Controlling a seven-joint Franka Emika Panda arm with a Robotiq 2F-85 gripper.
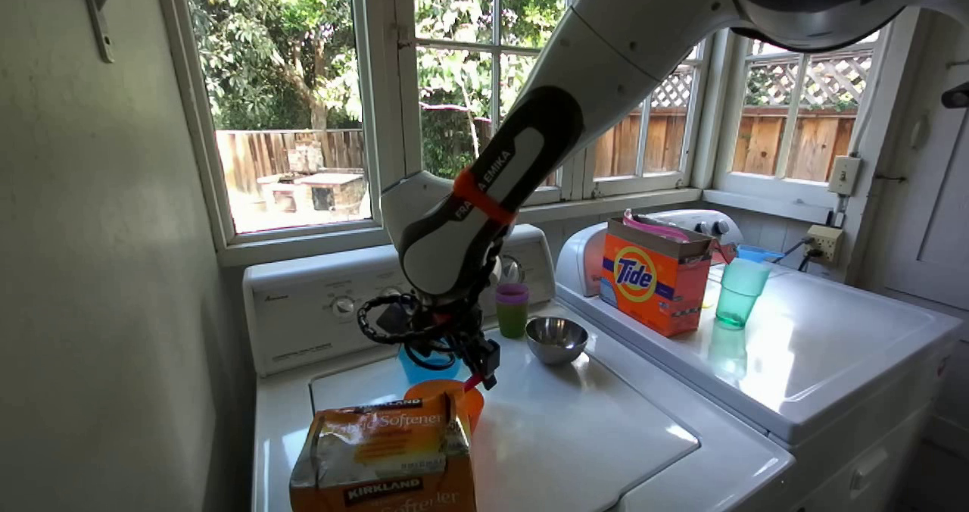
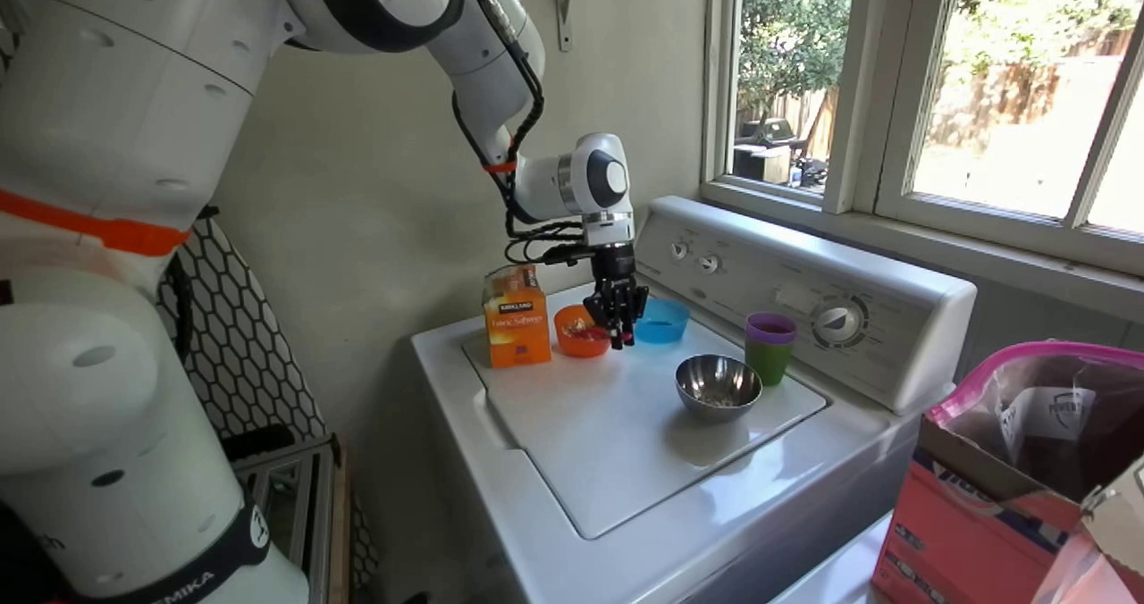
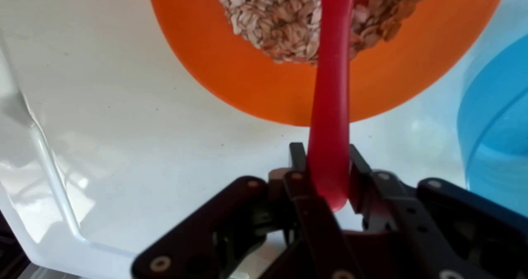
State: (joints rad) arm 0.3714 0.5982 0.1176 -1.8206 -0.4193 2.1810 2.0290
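My gripper (image 3: pixel 328 159) is shut on the handle of a red spoon (image 3: pixel 332 85) in the wrist view. The handle reaches over the rim of an orange bowl (image 3: pixel 247 85) holding flat oat-like flakes (image 3: pixel 284 27). The spoon's head is cut off by the frame's top edge. In both exterior views the gripper (image 1: pixel 484 376) (image 2: pixel 623 336) points down beside the orange bowl (image 1: pixel 473 404) (image 2: pixel 581 348). A blue bowl (image 3: pixel 495 118) stands close by; it also shows in both exterior views (image 1: pixel 428 368) (image 2: pixel 661 322). I cannot tell whether the spoon touches the flakes.
A fabric softener box (image 1: pixel 386 459) (image 2: pixel 518 327) stands beside the orange bowl on the white washer lid (image 1: pixel 553 444). A metal bowl (image 1: pixel 556 341) (image 2: pixel 718 390) and a green and purple cup stack (image 1: pixel 512 319) (image 2: pixel 769 358) stand farther along. A Tide box (image 1: pixel 658 277) and teal cup (image 1: pixel 738 292) stand on the neighbouring machine.
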